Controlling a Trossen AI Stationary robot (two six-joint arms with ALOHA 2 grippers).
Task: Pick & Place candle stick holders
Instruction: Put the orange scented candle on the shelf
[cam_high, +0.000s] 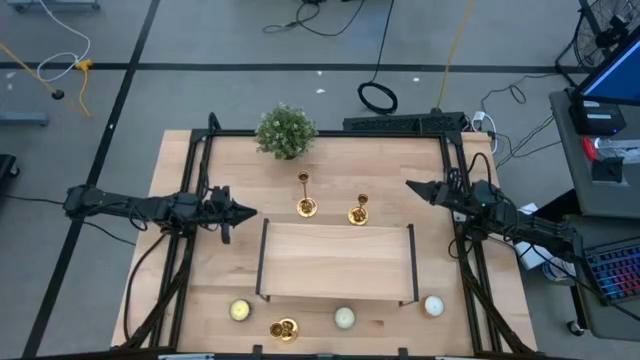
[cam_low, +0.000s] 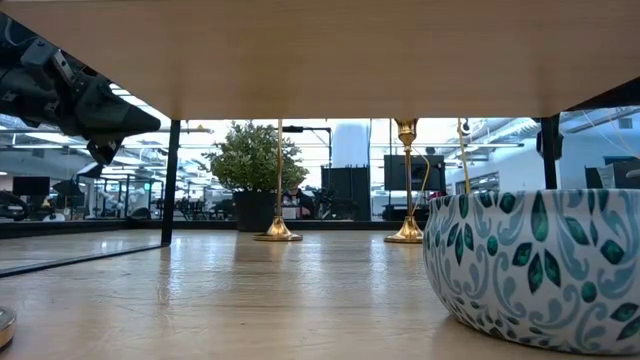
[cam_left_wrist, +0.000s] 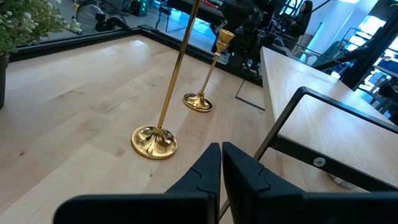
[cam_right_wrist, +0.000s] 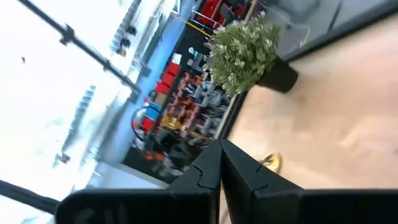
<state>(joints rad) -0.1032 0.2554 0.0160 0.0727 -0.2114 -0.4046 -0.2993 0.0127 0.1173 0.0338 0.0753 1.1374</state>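
Note:
Two gold candle stick holders stand on their round bases behind the wooden shelf: one (cam_high: 306, 200) (cam_left_wrist: 153, 142) and another (cam_high: 358, 212) (cam_left_wrist: 199, 101) to its right. A third gold holder (cam_high: 284, 328) is near the table's front edge. My left gripper (cam_high: 245, 212) (cam_left_wrist: 221, 149) hovers shut at the table's left, pointing right toward the two holders. My right gripper (cam_high: 412, 186) (cam_right_wrist: 221, 146) hovers shut at the table's right, pointing left, rolled to one side. It holds nothing. A gold base (cam_right_wrist: 272, 163) shows just past its fingers.
A low wooden shelf (cam_high: 338, 260) on black metal legs spans the table's middle. A potted green plant (cam_high: 286, 132) stands at the far edge. Round candles (cam_high: 240, 310) (cam_high: 344, 318) (cam_high: 433, 305) line the front edge. A leaf-patterned bowl (cam_low: 530, 270) fills the low view's right.

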